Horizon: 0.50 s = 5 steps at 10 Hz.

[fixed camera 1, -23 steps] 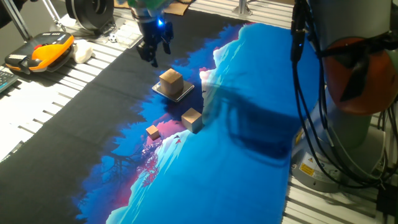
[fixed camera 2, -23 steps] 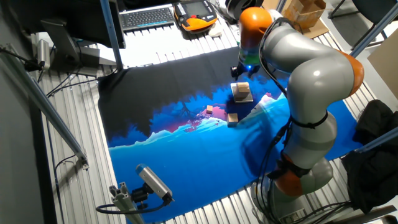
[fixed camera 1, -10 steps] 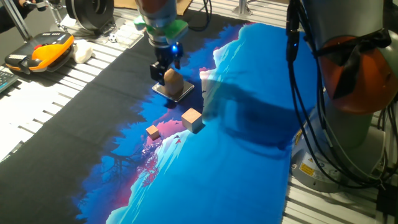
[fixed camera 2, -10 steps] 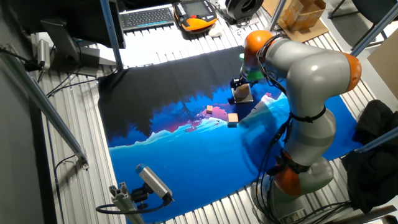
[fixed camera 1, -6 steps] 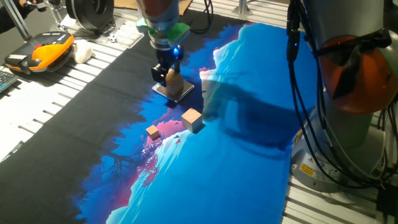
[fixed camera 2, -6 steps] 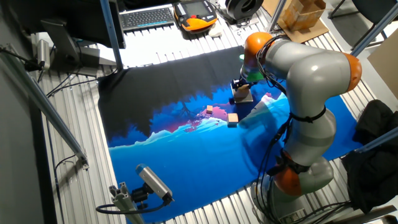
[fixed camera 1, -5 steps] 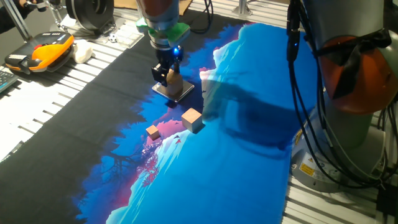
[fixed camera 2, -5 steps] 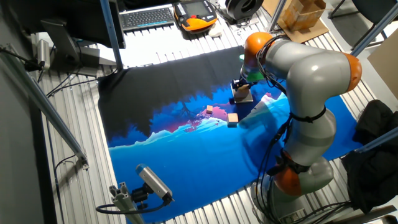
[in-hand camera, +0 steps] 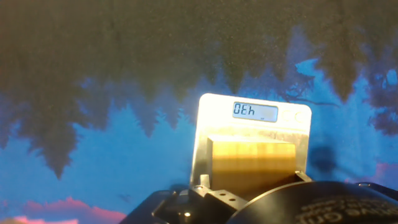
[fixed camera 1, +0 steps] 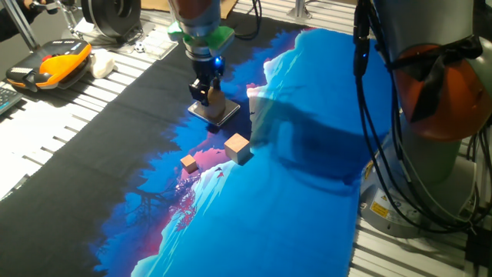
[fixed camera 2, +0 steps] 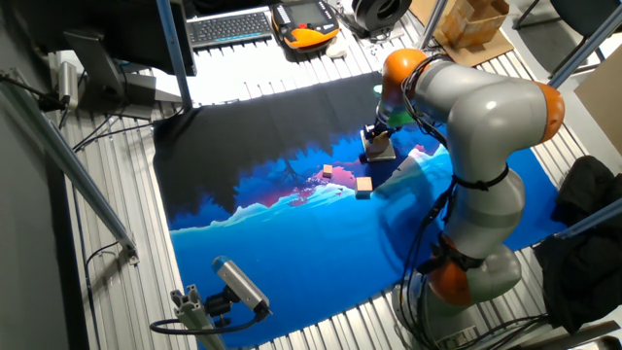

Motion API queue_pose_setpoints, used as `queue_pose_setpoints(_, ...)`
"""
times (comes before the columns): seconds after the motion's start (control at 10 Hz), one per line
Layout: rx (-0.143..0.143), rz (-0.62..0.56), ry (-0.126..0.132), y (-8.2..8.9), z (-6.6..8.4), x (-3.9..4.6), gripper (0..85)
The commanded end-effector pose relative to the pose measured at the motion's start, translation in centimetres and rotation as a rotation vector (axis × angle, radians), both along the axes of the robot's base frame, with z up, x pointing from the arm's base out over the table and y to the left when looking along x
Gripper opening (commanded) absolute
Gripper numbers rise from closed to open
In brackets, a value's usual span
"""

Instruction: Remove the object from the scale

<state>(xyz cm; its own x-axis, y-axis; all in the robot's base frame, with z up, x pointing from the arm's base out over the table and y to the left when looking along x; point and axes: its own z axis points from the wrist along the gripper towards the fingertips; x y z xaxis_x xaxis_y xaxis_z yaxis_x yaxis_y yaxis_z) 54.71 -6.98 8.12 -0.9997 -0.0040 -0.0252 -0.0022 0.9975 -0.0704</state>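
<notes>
Hand view: wooden cube (in-hand camera: 252, 160) sits on the scale (in-hand camera: 211, 118), filling the near half of the plate; lit readout (in-hand camera: 254, 111) lies at the far edge, digits legible but upside-down to this camera. Cube faces look flat, grain plain, edges square.

One fixed view: pincer (fixed camera 1: 204, 90) is down at the cube (fixed camera 1: 215, 102), dark fingers standing on either side of it, cube top only partly visible beside them. Scale (fixed camera 1: 223, 116) flat on the table (fixed camera 1: 115, 115), on the dark part of the printed cloth (fixed camera 1: 292, 192). Two other blocks lie nearer the camera than the scale: a second wooden cube (fixed camera 1: 237, 145) close by, a small orange-tan cube (fixed camera 1: 189, 162) further off and to its left. Both well clear of the pincer.

Other fixed view: arm hides most of the contact; pincer (fixed camera 2: 372, 136) low over the scale (fixed camera 2: 385, 153).

Pincer state: fingers bracket the cube, but whether they press it I cannot tell.

Handling judgement: cube likely light, rigid, not fragile; bare wood should give fair friction. Best hold is on two opposite vertical faces, about mid-height, fingers square to the faces so it does not twist out. Scale is thin and loose on cloth; a straight vertical lift should avoid dragging it.
</notes>
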Motion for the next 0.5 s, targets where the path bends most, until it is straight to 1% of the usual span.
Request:
queue_pose_setpoints(0.0, -0.008, 0.039, 0.023, -0.6, 0.5, 0.32, 0.0)
queue_pose_setpoints(0.1, -0.001, 0.075, 0.055, -1.3, 1.6, 0.78, 0.0)
queue_pose_setpoints(0.2, 0.034, 0.076, 0.072, -2.1, 2.8, 1.11, 0.0)
queue_pose_setpoints(0.3, 0.024, 0.090, 0.073, -3.2, 3.8, 1.26, 0.0)
queue_pose_setpoints(0.4, 0.001, 0.111, 0.073, -4.6, 4.5, 1.32, 0.0)
